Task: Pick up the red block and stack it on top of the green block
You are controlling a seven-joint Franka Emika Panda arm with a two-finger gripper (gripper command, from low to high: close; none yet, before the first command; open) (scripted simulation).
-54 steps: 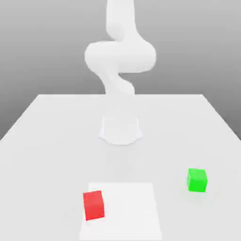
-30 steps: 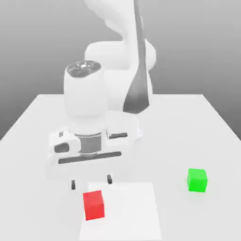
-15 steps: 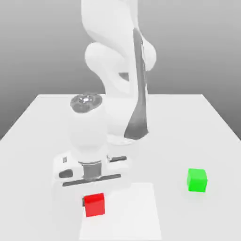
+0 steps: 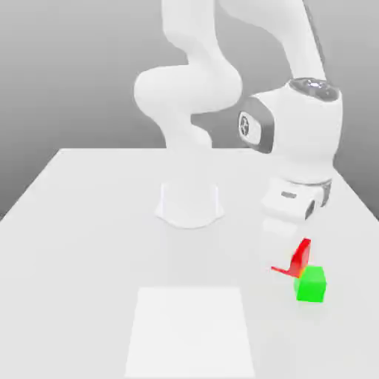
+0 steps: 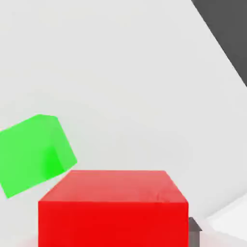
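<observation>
Red block (image 5: pixel 113 223) in the tool (image 4: pixel 287 257)

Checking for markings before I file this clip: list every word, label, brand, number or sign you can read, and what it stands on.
None: no readable text.
The bright-red cube, the bright-green cube and the white square sheet bear no visible lettering.
The white robot arm has a dark-edged mark, too unclear to read.
</observation>
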